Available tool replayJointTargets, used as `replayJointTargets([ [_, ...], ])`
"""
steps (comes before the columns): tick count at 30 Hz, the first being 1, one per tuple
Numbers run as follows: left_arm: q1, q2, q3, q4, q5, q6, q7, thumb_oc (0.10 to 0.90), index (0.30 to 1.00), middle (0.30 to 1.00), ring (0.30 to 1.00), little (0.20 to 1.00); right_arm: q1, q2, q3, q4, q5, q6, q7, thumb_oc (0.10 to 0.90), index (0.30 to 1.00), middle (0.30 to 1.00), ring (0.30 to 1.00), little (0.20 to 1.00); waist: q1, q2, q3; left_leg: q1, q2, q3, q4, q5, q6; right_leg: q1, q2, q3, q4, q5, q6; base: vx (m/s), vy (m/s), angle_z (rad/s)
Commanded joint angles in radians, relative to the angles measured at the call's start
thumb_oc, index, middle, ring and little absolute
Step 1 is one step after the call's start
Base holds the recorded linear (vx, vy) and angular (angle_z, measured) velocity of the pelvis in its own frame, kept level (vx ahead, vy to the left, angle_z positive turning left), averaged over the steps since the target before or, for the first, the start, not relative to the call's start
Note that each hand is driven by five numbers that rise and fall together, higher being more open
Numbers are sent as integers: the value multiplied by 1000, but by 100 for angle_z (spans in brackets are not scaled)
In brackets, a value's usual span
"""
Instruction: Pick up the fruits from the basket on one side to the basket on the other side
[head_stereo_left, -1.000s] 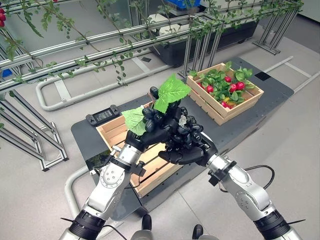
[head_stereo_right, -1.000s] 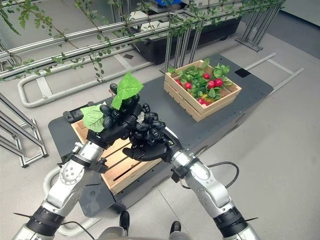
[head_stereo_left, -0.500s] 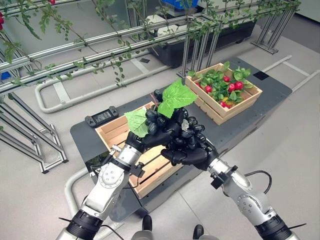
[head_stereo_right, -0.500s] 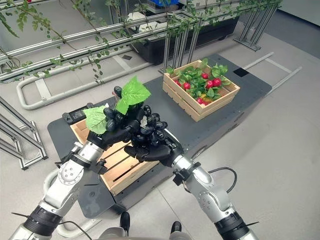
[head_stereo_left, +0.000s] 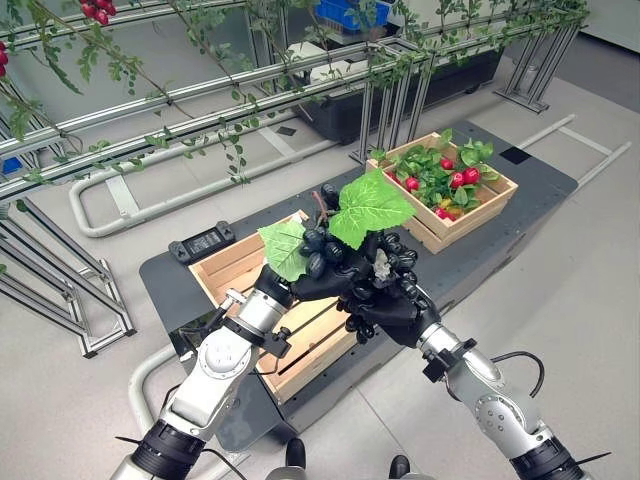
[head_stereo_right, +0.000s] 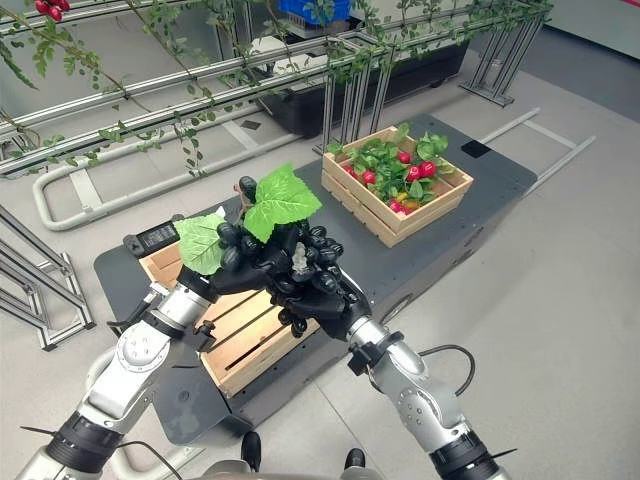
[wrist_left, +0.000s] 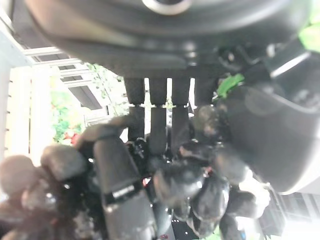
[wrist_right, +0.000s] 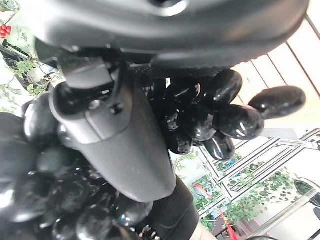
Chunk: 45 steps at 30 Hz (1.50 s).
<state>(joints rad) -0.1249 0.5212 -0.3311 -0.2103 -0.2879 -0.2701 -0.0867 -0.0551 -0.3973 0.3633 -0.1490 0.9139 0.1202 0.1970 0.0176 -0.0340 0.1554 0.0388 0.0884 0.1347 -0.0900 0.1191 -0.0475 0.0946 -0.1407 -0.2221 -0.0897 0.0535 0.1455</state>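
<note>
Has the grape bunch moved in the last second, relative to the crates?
Yes. The grape bunch, gripped by the left hand and right hand, has shifted off the slatted crate toward the fruit crate.

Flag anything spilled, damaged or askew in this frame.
Nothing stands out. Both hands, left and right, clasp the dark grape bunch above the near wooden crate; the far crate sits square with its red fruit inside.

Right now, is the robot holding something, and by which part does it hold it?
Both hands, the left hand and the right hand, are curled around a bunch of dark grapes, gripping the berry cluster itself; its green leaves stay free above.
</note>
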Motion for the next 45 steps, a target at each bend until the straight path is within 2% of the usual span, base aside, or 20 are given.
replayJointTargets([
  [1,-48,-3,4,28,27,-62,14,502,453,453,453,453,-81,82,-78,-103,109,-146,21,400,300,300,300,300,6,-1,-94,89,13,-4,3,-163,-15,8,-3,-13,2,-23,-3,-19,-65,-4],
  [2,-47,0,5,31,41,-65,10,554,531,531,531,531,-79,84,-84,-101,109,-150,19,400,300,300,300,300,4,-2,-96,88,16,-2,3,-163,-15,6,0,-10,2,-24,-5,-16,-62,-6],
  [3,-46,2,5,32,49,-64,11,579,568,568,568,568,-77,85,-86,-101,109,-151,16,400,300,300,300,300,3,-2,-96,87,17,-2,3,-162,-16,4,1,-9,2,-24,-5,-17,-58,-14],
  [5,-36,15,13,31,62,-64,17,800,900,900,900,900,-68,80,-95,-99,138,-155,9,400,300,300,300,300,0,-1,-95,84,23,2,3,-157,-19,-1,6,-4,2,-24,-8,-24,-62,-13],
  [14,0,45,85,47,112,-62,54,800,900,900,900,900,-26,69,-157,-81,155,-186,-24,400,300,300,300,300,-11,-2,-93,68,47,18,3,-137,-27,-25,30,16,2,-19,-22,-12,-76,-7],
  [20,29,91,170,51,188,-75,142,800,900,900,900,900,-6,45,-208,-78,147,-199,-44,400,300,300,300,300,-21,-6,-84,54,70,33,3,-119,-35,-45,56,32,2,-18,-37,-17,-103,-5],
  [21,31,96,178,52,210,-70,165,800,900,900,900,900,-6,43,-213,-78,144,-204,-46,400,300,300,300,300,-23,-7,-83,54,73,36,3,-117,-36,-47,60,34,2,-19,-39,-36,-169,-3],
  [25,43,161,250,81,462,-49,345,800,900,900,900,900,-4,19,-248,-89,122,-221,-60,400,300,300,300,300,-23,-17,-75,45,98,40,3,-90,-50,-55,93,58,2,-24,-57,-29,-148,-5],
  [28,55,182,283,87,532,-19,410,800,900,900,900,900,-1,8,-265,-85,96,-229,-69,400,300,300,300,300,-16,-19,-68,48,97,12,5,-70,-52,-48,101,77,2,-22,-64,5,-45,-23],
  [29,63,190,296,96,633,32,443,800,900,900,900,900,0,6,-271,-83,100,-218,-60,400,300,300,300,300,-7,-25,-60,39,81,-37,49,-84,-50,-41,99,97,2,-19,-69,-2,23,-37],
  [31,66,195,294,104,658,56,461,800,900,900,900,900,0,5,-267,-81,100,-219,-57,400,300,300,300,300,0,-29,-56,19,58,-85,99,-104,-47,-37,96,116,2,-16,-70,-27,44,-55],
  [32,72,195,291,115,677,76,467,800,900,900,900,900,-1,4,-260,-77,82,-229,-55,400,300,300,300,300,10,-36,-53,-11,22,-143,155,-112,-37,-42,90,140,2,-6,-73,-60,136,-71],
  [34,94,170,285,124,694,77,483,800,900,900,900,900,-17,-7,-238,-81,52,-229,-49,400,300,300,300,300,40,-42,-46,-75,-107,-300,300,-157,0,-40,79,228,2,7,-71,-65,277,-66],
  [35,95,166,286,122,694,80,482,800,900,900,900,900,-19,-8,-236,-82,44,-230,-49,400,300,300,300,300,43,-42,-46,-80,-116,-307,313,-163,3,-40,79,236,2,7,-70,-54,354,-82],
  [36,100,141,279,112,682,54,469,800,900,900,900,900,-37,-13,-216,-82,17,-247,-55,400,300,300,300,300,59,-40,-46,-93,-167,-354,348,-184,22,-42,74,281,2,13,-65,-41,252,-108],
  [39,82,114,253,105,658,15,442,800,900,900,900,900,-56,2,-190,-89,8,-254,-77,400,300,300,300,300,60,-35,-50,-82,-187,-353,339,-203,33,-46,68,313,2,22,-58,-85,311,-121],
  [40,53,98,223,114,608,-60,393,800,900,900,900,900,-67,9,-176,-83,7,-275,-94,400,300,300,300,300,51,-30,-55,-57,-188,-326,303,-236,39,-53,58,324,3,28,-49,-123,359,-109],
  [41,45,95,214,115,601,-66,386,800,900,900,900,900,-69,13,-173,-80,5,-278,-94,400,300,300,300,300,47,-27,-56,-48,-186,-320,290,-239,40,-57,56,326,5,30,-45,-143,380,-75],
  [44,-9,80,136,109,509,-181,253,800,900,900,900,900,-59,37,-166,-52,5,-293,-81,400,300,300,300,300,7,0,-59,28,-188,-298,170,-242,57,-134,40,346,42,53,1,-185,397,-37],
  [45,-12,79,131,106,506,-184,245,800,900,900,900,900,-56,39,-167,-52,7,-291,-76,400,300,300,300,300,5,2,-58,33,-189,-297,161,-242,59,-144,37,348,46,57,6,-152,253,-42],
])
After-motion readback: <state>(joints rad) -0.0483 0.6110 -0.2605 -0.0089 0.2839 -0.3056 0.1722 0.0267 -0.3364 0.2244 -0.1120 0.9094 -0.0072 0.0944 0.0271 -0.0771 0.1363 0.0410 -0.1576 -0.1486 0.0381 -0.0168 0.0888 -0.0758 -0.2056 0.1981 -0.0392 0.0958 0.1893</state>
